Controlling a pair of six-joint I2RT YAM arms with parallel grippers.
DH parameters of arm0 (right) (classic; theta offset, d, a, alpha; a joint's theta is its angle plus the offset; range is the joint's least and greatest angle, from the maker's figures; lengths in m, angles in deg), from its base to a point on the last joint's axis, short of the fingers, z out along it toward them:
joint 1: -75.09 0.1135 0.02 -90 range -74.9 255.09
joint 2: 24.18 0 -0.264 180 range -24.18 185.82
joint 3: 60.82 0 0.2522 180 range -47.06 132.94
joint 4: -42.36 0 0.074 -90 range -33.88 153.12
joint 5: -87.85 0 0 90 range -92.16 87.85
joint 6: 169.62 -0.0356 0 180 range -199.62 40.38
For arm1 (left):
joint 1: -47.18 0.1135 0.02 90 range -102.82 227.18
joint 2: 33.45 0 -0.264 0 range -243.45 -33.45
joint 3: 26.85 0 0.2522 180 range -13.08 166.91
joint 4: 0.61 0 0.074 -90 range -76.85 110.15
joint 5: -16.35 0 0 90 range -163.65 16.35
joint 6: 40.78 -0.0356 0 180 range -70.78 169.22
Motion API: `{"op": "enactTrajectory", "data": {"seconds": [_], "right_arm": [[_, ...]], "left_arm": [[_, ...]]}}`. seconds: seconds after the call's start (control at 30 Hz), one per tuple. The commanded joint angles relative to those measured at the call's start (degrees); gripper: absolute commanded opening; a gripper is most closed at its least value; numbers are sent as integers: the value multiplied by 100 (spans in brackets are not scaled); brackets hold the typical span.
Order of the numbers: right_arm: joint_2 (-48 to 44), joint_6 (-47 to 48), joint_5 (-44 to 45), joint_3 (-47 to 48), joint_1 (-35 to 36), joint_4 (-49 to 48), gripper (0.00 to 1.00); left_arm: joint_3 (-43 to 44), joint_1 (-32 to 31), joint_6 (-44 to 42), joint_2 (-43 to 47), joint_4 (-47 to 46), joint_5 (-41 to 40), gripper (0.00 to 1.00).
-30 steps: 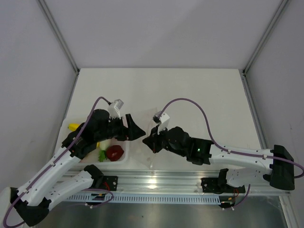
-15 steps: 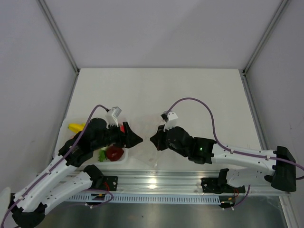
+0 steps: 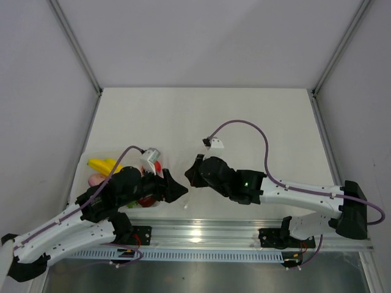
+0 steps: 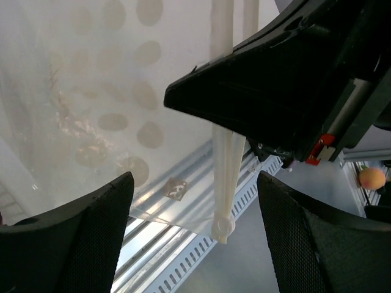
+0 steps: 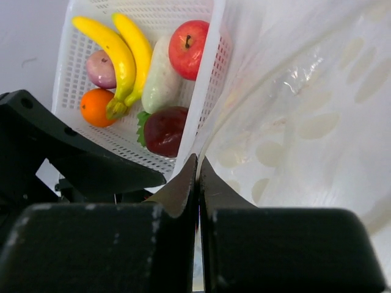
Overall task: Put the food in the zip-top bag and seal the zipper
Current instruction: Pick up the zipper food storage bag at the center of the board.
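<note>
The small clear crinkly plastic zip-top bag (image 5: 299,116) with pale dots hangs near the near edge of the white tabletop (image 3: 244,122), left of its middle. The right gripper (image 5: 198,168) is pinched tight on the bag's pale zipper strip (image 4: 223,177) at the mouth edge. The left gripper (image 4: 192,183) faces it with jaws spread wide, the strip hanging between them, touching neither.

Just left of the bag, by the near-left corner, the white perforated plastic tray (image 5: 79,18) holds two yellow bananas (image 5: 113,46), red apple (image 5: 187,49), white radish (image 5: 160,82), dark red round fruit (image 5: 165,129), orange fruit (image 5: 96,107) and a pinkish round one (image 5: 99,68).

Open tabletop runs toward the far and right edges.
</note>
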Motion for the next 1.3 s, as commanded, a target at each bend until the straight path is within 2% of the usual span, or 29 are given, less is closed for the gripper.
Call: {"op": "enactTrajectory", "data": {"seconds": [0.0,0.13,0.33,0.47,0.57,0.6,0.63,0.67,0.8,0.83,0.87,0.93,0.97,1.03,1.07,1.13,1.27], "right_arm": [[242,-669,602,550,186,276,0],[418,-924,1244,912,458,699,0],[392,-1232,1438,877,555,708,0],[410,-1399,1499,868,582,813,0],[436,-1330,1465,903,582,822,0],[436,-1311,1456,921,582,848,0],[436,-1303,1447,938,582,900,2],[410,-1207,1429,947,582,901,6],[375,-987,1385,982,582,971,24],[366,-908,1377,991,582,1041,30],[357,-820,1376,1017,582,1103,45],[278,-662,1411,1061,591,1348,62],[243,-600,1394,1061,591,1428,76],[112,-320,1359,1149,608,1647,82],[85,-283,1376,1210,660,1770,92],[-20,-134,1377,1351,748,2025,99],[-258,43,1298,1501,924,2333,99]], "left_arm": [[48,-344,232,-223,-250,-779,84],[136,-705,426,-347,-57,-1360,84],[215,-1144,742,-575,321,-2274,84],[128,-1250,865,-637,216,-2372,81],[119,-1259,883,-707,163,-2346,71],[119,-1259,866,-708,137,-2320,58],[101,-1259,857,-708,120,-2311,51],[92,-1259,839,-690,93,-2302,40],[110,-1259,804,-690,93,-2293,19],[119,-1259,813,-690,102,-2302,15],[127,-1259,813,-681,102,-2302,13],[154,-1259,813,-690,119,-2276,7],[171,-1250,813,-690,128,-2276,6],[250,-1250,822,-742,189,-2293,3],[294,-1250,822,-778,207,-2302,2],[400,-1250,822,-900,216,-2328,1],[760,-1250,760,-1261,260,-2425,1]]}}
